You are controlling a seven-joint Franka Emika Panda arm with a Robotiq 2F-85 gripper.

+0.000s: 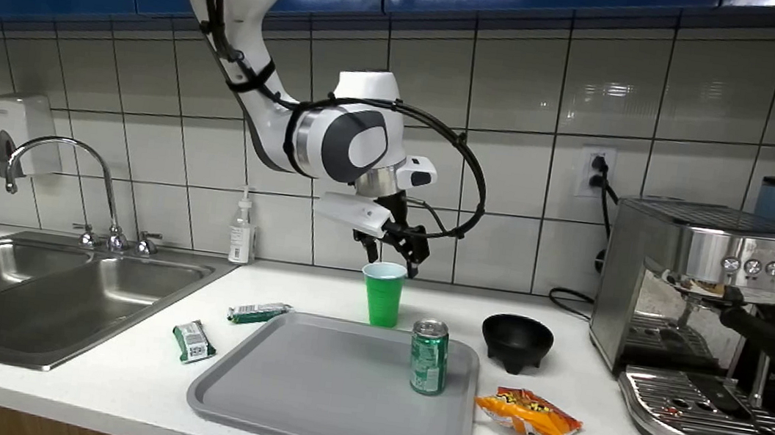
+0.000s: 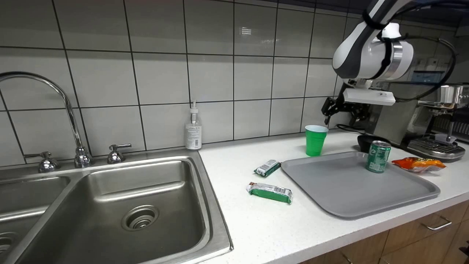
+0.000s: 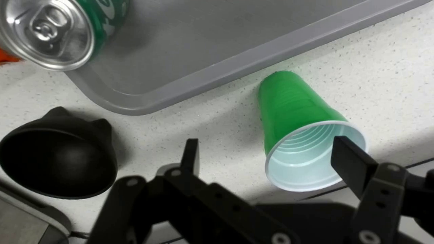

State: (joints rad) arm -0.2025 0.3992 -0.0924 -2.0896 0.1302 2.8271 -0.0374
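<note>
My gripper (image 3: 265, 145) stands wide open with nothing held between its fingers. Nearest to it is an upright green cup (image 3: 288, 101) with a pale inside, on the counter behind the tray. In the wrist view one finger (image 3: 352, 162) overlaps the cup's mouth, while the opposite finger (image 3: 190, 156) lies off to the cup's other side. Both exterior views put the gripper (image 1: 393, 259) around rim height or just above the cup (image 2: 315, 142); whether a finger touches the rim I cannot tell. A black bowl (image 3: 57, 159) sits beyond the left finger.
A grey tray (image 1: 329, 395) carries a green can (image 1: 428, 359) near its back right corner. An orange snack bag (image 1: 532, 415) and espresso machine (image 1: 704, 286) are to the right. Two green wrapped bars (image 2: 271, 192) lie between tray and sink (image 2: 146, 190). The tiled wall (image 1: 494, 249) rises behind.
</note>
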